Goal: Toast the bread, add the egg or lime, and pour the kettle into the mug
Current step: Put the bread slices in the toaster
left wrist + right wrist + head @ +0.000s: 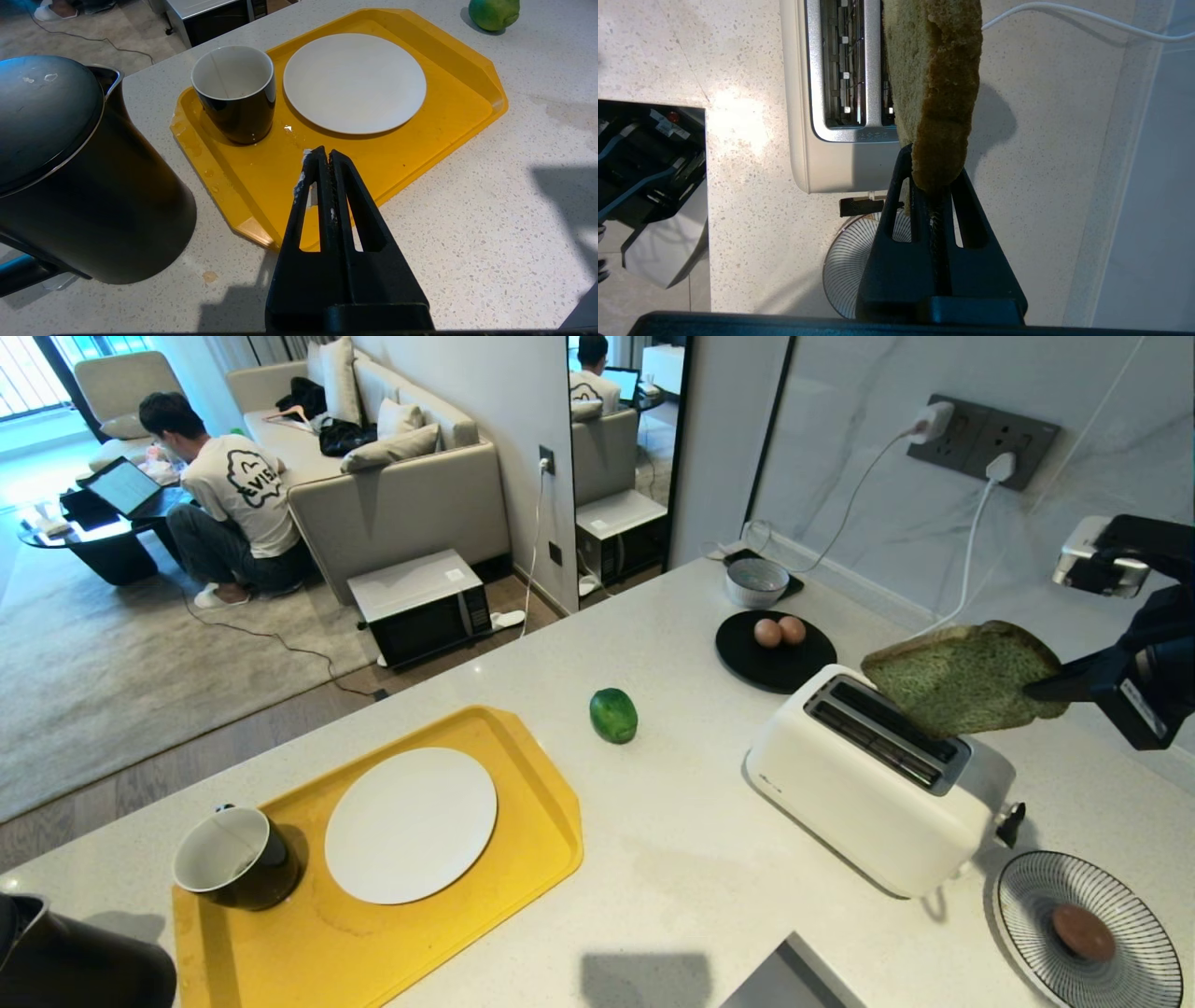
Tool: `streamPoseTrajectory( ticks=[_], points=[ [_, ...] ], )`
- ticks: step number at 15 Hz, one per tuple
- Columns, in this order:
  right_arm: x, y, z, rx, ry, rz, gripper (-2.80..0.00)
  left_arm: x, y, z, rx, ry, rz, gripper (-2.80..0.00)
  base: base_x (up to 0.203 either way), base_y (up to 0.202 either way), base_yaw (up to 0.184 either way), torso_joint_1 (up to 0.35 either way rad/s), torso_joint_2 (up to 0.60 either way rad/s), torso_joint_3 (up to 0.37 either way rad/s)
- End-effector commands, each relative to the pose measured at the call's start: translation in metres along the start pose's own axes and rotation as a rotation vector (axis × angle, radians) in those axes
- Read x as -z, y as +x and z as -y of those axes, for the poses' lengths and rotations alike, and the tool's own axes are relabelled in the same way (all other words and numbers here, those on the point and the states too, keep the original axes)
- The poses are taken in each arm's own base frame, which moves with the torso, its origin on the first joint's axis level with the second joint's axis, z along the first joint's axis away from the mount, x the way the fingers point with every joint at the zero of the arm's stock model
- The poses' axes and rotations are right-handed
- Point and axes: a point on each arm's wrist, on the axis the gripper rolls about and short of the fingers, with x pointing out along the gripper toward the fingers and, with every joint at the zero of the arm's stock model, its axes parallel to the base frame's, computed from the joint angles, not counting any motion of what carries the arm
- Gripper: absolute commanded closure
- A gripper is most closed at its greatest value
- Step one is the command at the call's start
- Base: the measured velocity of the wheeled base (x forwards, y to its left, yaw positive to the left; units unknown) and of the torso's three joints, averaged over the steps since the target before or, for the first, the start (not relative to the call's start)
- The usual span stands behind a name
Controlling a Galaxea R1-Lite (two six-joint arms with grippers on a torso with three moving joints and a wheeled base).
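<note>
A white speckled stone countertop carries a yellow tray, a lime and a white toaster. Also on it: a black plate, a striped plate, a kettle.

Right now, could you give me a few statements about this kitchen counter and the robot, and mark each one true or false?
1. The right gripper holds the bread over the toaster. True.
2. The bread is fully down in a toaster slot. False: it hangs above the slots, its lower edge just at the top.
3. Two eggs lie on a black plate. True.
4. The lime sits on the yellow tray. False: it lies on the bare counter, beyond the tray.
5. The mug stands on the tray beside a white plate. True.
6. The left gripper holds the kettle. False: its fingers are shut on nothing, apart from the kettle.
</note>
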Motion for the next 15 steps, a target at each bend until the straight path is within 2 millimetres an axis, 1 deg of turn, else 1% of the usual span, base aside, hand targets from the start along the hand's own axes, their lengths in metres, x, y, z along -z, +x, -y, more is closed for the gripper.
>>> streamPoseTrajectory(
  ticks=[1,9,15],
  points=[
    [0.000,0.013,0.001,-0.026,-0.004,-0.026,0.00,0.000,0.000,0.000,0.001,0.000,-0.001,0.00,0.000,0.000,0.000,0.000,0.00,0.000],
    [-0.001,0.035,0.004,-0.053,0.000,-0.062,0.00,0.000,0.000,0.000,0.000,0.000,-0.001,0.00,0.000,0.000,0.000,0.000,0.00,0.000],
    [0.004,0.051,0.008,-0.047,0.010,-0.121,0.00,0.000,0.000,0.000,0.000,0.000,-0.001,0.00,0.000,0.000,0.000,0.000,0.00,0.000]
  ],
)
